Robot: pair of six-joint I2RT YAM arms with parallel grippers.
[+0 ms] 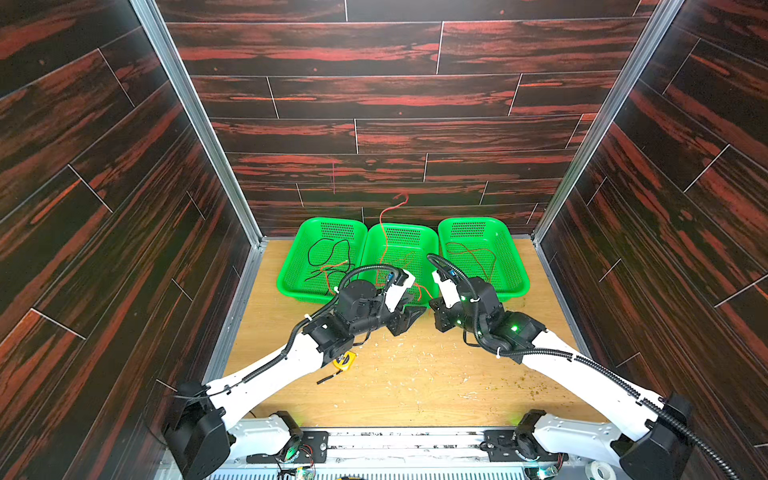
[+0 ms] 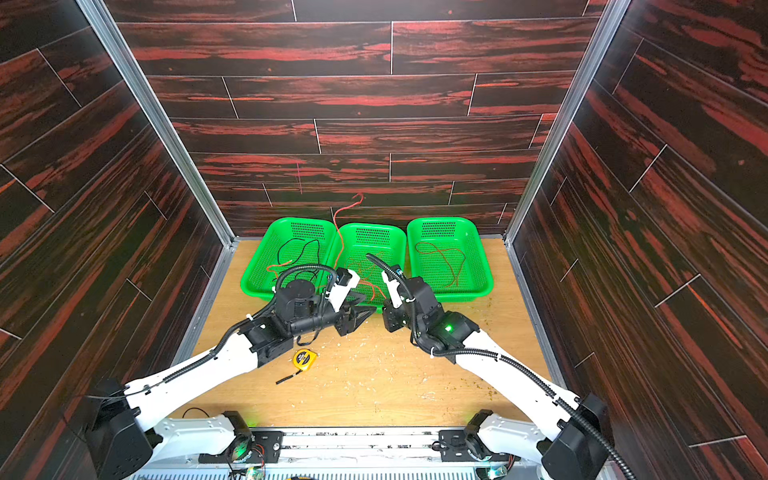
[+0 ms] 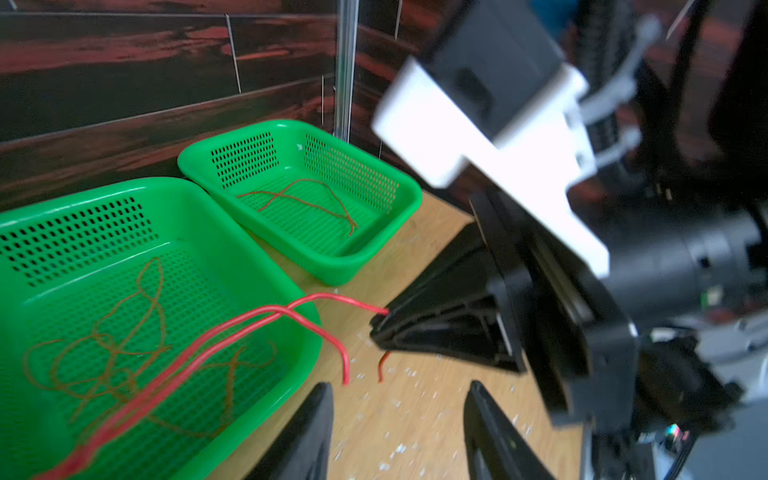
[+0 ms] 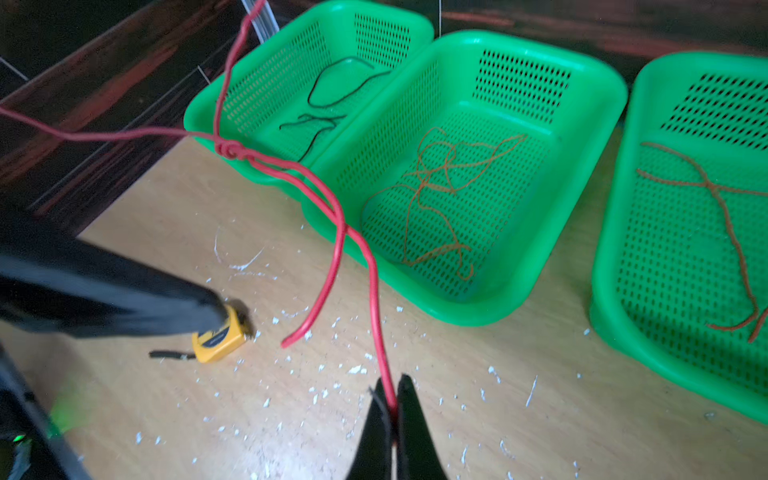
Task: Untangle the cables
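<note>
Red cable: the thin red wire (image 4: pixel 377 320) hangs in the air in front of three green perforated plastic baskets, above the pale wooden tabletop (image 4: pixel 519 386).
Right gripper: the right gripper (image 4: pixel 392 409) is clenched on one red strand, close to that strand's end.
Left gripper: the left gripper (image 3: pixel 399 390) stands half spread, with nothing between its fingers as far as I can see.
Knot: a tight twist (image 4: pixel 230 149) seems to hang near the front rim of the left basket (image 1: pixel 328 221). Beyond it, one strand climbs toward the back wall.
Long axis: the held strand runs from the right fingertips away to the twist, slanting toward the robot's left.
Free end: the loose tail (image 4: pixel 286 343) points down at the table, just beside the held strand and right ahead of the left fingers. The left arm looks better placed to take it.
Other cables: the black wire (image 4: pixel 310 96) lies in the left basket, and the orange wire (image 4: pixel 428 178) lies in the middle basket (image 4: pixel 478 320).
</note>
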